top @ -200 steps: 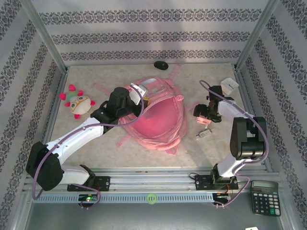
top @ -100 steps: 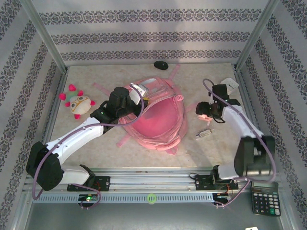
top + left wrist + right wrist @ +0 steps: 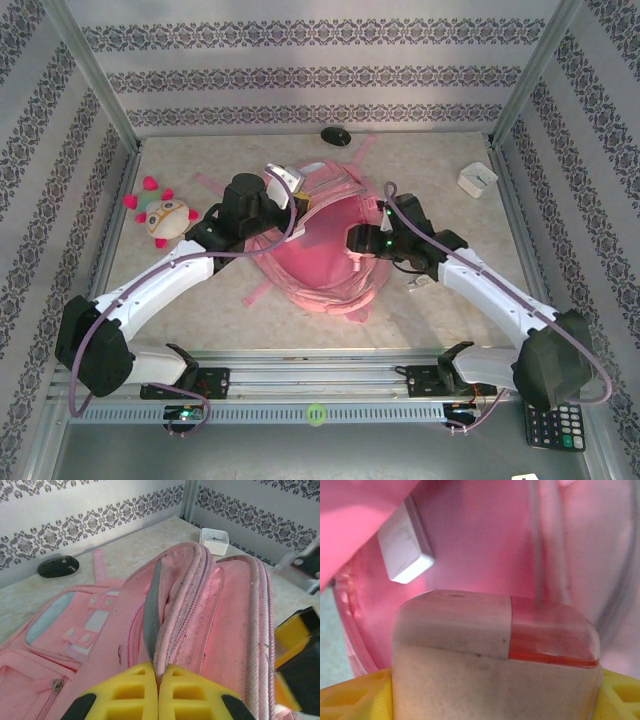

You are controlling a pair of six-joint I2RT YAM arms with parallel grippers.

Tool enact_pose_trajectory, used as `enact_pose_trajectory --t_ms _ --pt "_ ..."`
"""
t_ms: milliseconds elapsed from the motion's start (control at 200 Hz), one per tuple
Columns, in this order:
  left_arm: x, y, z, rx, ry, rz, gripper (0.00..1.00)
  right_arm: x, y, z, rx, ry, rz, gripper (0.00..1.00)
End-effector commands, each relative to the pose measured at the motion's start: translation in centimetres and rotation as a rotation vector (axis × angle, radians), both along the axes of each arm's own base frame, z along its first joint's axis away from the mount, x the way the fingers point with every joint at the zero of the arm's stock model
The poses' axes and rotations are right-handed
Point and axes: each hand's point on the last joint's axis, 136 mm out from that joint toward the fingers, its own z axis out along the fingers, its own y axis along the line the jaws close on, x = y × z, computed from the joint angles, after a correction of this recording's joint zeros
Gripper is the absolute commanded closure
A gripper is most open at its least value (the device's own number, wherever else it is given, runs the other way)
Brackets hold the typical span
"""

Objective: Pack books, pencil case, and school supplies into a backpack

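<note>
The pink backpack (image 3: pixel 325 265) lies open in the middle of the table. My left gripper (image 3: pixel 290 196) is shut on the rim of its opening (image 3: pixel 165 630), and the yellow fingers (image 3: pixel 135 690) pinch the fabric and hold it up. My right gripper (image 3: pixel 358 240) is over the opening and shut on a small pink squarish block (image 3: pixel 495 670) of the school supplies, with the pink lining (image 3: pixel 480 540) right behind it. A small white oblong piece (image 3: pixel 402 545) lies inside. A silver-white elongated item (image 3: pixel 422 282) rests on the table under my right arm. The books and pencil case are out of view.
A white square box (image 3: pixel 477 179) sits at the far right corner, a black oval object (image 3: pixel 336 136) by the back wall, a plush toy (image 3: pixel 162 215) at the left. A black calculator (image 3: pixel 555 425) lies outside the frame, partly behind my right arm.
My right arm has swung left from the right side of the table to over the backpack's opening, carrying the pink block. The left gripper has kept its hold on the rim.
</note>
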Motion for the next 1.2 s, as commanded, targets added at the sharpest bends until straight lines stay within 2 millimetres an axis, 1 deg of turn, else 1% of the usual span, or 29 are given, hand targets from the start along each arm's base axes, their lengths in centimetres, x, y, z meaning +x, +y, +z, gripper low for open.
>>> enact_pose_trajectory --t_ms 0,85,135,220,310,410,510,590,650,724,749,839,934,1004,1059,1129,1194 --pt "0.7 -0.5 7.4 -0.155 -0.161 -0.016 1.0 1.9 2.6 0.6 0.134 -0.025 -0.063 0.31" --pt "0.6 -0.6 7.2 -0.158 -0.156 -0.018 1.0 2.6 3.6 0.4 0.165 -0.018 -0.069 0.31" --pt "0.6 -0.5 7.2 -0.16 -0.155 -0.019 1.0 3.1 3.9 0.3 0.171 -0.025 -0.08 0.31" --pt "0.5 -0.5 7.2 -0.167 -0.153 -0.02 1.0 4.3 3.4 -0.3 0.162 -0.037 -0.149 0.3" --pt "0.5 -0.6 7.3 -0.176 -0.151 -0.024 1.0 5.9 2.7 -0.9 0.153 -0.065 -0.239 0.26" --pt "0.5 -0.7 7.3 -0.183 -0.148 -0.027 1.0 7.8 2.6 -1.9 0.145 -0.084 -0.306 0.26" --pt "0.5 -0.7 7.3 -0.183 -0.147 -0.027 1.0 9.3 2.9 -2.8 0.183 -0.073 -0.336 0.15" --pt "0.4 -0.7 7.3 -0.179 -0.149 -0.028 1.0 9.4 3.4 -3.0 0.199 -0.063 -0.328 0.1" --pt "0.4 -0.7 7.3 -0.174 -0.15 -0.03 1.0 9.0 3.4 -3.0 0.187 -0.066 -0.316 0.09" --pt "0.4 -0.7 7.2 -0.166 -0.151 -0.03 1.0 8.0 3.1 -2.9 0.178 -0.063 -0.307 0.08" --pt "0.4 -0.7 7.2 -0.163 -0.152 -0.03 1.0 7.5 3.0 -3.1 0.172 -0.061 -0.307 0.08" --pt "0.4 -0.7 7.0 -0.16 -0.15 -0.031 1.0 6.0 2.3 -2.9 0.163 -0.065 -0.302 0.08" --pt "0.4 -0.7 7.0 -0.156 -0.152 -0.031 1.0 3.9 2.1 -2.9 0.145 -0.058 -0.282 0.08" --pt "0.5 -0.6 6.9 -0.157 -0.151 -0.028 1.0 2.0 2.1 -3.1 0.145 -0.046 -0.268 0.12" --pt "0.5 -0.7 6.9 -0.161 -0.149 -0.03 1.0 0.5 2.4 -3.3 0.143 -0.039 -0.254 0.19" --pt "0.4 -0.7 6.9 -0.162 -0.149 -0.033 1.0 -1.1 3.3 -3.5 0.171 -0.024 -0.235 0.28" --pt "0.5 -0.8 6.9 -0.162 -0.148 -0.033 1.0 -2.1 4.3 -3.6 0.198 -0.022 -0.226 0.35"
